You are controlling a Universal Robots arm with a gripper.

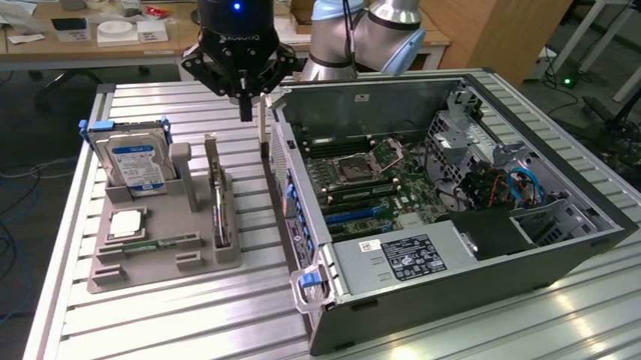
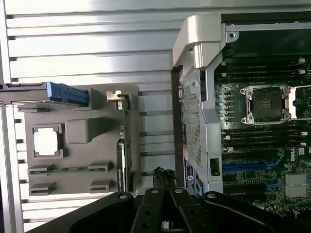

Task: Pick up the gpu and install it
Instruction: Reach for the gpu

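The gripper (image 1: 245, 112) hangs over the table (image 1: 180, 315), in the gap between the gray holder (image 1: 110, 281) and the open computer case (image 1: 451, 292). It is nearer to the wall of the case. Its fingers are drawn together to 1 narrow tip and have nothing between them; the wrist view shows the same (image 2: 164, 174).

The gpu (image 1: 213, 191) is not yet picked. It stands on its long edge in a slot of the holder, on the side nearest the case (image 2: 123, 145).

I think the step in hand is the approach to the card. To do it well, the fingers must open enough and come down across the thin board, not along it, near the middle of its upper edge. The lift should go straight up, so the card does not jam in the slot.

Besides the card, the holder keeps 3 things:
- a hard drive (image 1: 135, 165) standing upright
- a processor chip (image 1: 125, 223) lying flat
- a memory strip (image 1: 155, 244) standing on its long edge

The case holds the main board (image 1: 401, 180), whose processor socket (image 1: 362, 165) is open and empty, and a power supply (image 1: 410, 259) with a label.
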